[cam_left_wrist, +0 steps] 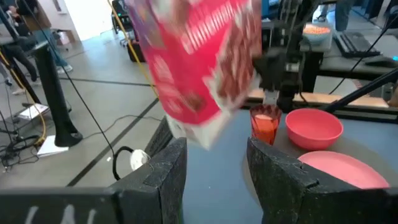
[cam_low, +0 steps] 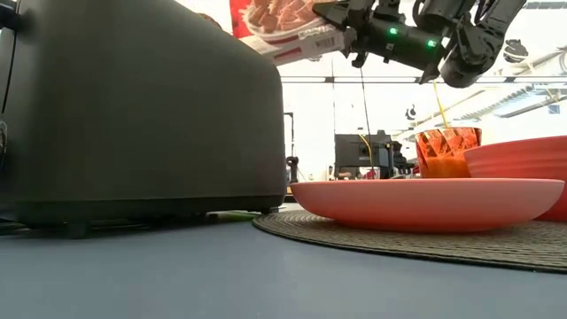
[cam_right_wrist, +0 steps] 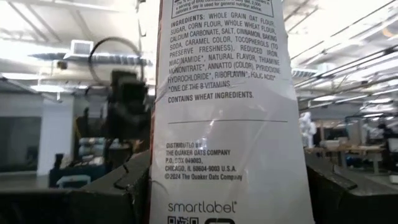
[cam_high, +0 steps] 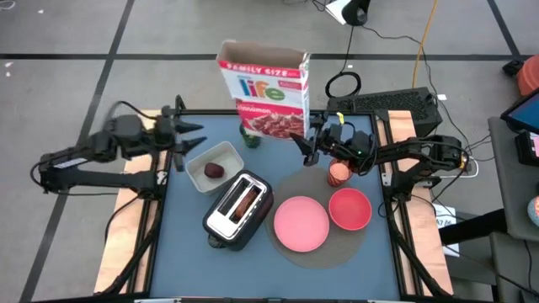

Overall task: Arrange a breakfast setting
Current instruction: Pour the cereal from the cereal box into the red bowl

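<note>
My right gripper (cam_high: 307, 145) is shut on a red cereal box (cam_high: 265, 88), held high over the table's far side, its top flaps open. My left gripper (cam_high: 192, 139) hovers open at the far left, pointing toward the box (cam_left_wrist: 199, 56) with nothing between its fingers. On a round grey mat (cam_high: 324, 252) sit the pink plate (cam_high: 301, 223), the red bowl (cam_high: 349, 208) and the cup (cam_high: 338, 172). A dark red fruit (cam_high: 215, 170) lies in the white container (cam_high: 202, 160). Browned bread (cam_high: 246, 202) sticks out of the toaster's (cam_high: 227, 220) slot. My right gripper pinches the cereal box near its bottom end (cam_right_wrist: 205, 186), one finger on each broad face, the narrow printed side panel facing the wrist. The fingers come from the table's right and slant upward. The box is lifted clear and tilted, front face up, open top toward the far edge.
The toaster stands in the table's middle, between the white container and the plate. A small green thing (cam_high: 253, 139) stands under the box at the far edge. A keyboard (cam_high: 392, 105) and cables lie beyond the far right corner.
</note>
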Robot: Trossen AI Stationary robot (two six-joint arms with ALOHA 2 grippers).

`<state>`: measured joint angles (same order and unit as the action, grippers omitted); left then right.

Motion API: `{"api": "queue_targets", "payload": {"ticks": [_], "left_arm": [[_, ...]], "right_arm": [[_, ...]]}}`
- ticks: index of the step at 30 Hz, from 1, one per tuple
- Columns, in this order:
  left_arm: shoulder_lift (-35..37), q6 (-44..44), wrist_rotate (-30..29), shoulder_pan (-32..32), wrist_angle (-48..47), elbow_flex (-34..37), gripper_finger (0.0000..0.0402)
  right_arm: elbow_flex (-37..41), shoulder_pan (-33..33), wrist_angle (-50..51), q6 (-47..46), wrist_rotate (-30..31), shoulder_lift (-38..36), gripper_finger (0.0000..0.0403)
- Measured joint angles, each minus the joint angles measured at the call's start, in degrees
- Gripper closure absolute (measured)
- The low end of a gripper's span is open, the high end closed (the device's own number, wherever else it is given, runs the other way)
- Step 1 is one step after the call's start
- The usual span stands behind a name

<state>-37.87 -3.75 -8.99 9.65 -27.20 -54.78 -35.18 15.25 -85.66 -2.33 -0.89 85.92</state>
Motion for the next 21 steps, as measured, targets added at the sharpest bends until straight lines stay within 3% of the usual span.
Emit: {"api": "queue_targets", "payload": {"ticks": [10, 21], "left_arm": [[-4.5, 1.6, 0.0, 0.0, 16.5, 10.8, 0.0227], [-12.1, 2.7, 0.1, 0.0, 25.6, 13.1, 0.0227]], "right_arm": [[0.0, 0.2, -4.1, 0.0, 2.8, -0.4, 0.0145], [-0.1, 0.2, -4.2, 0.0, 2.5, -0.5, 0.0145]]}}
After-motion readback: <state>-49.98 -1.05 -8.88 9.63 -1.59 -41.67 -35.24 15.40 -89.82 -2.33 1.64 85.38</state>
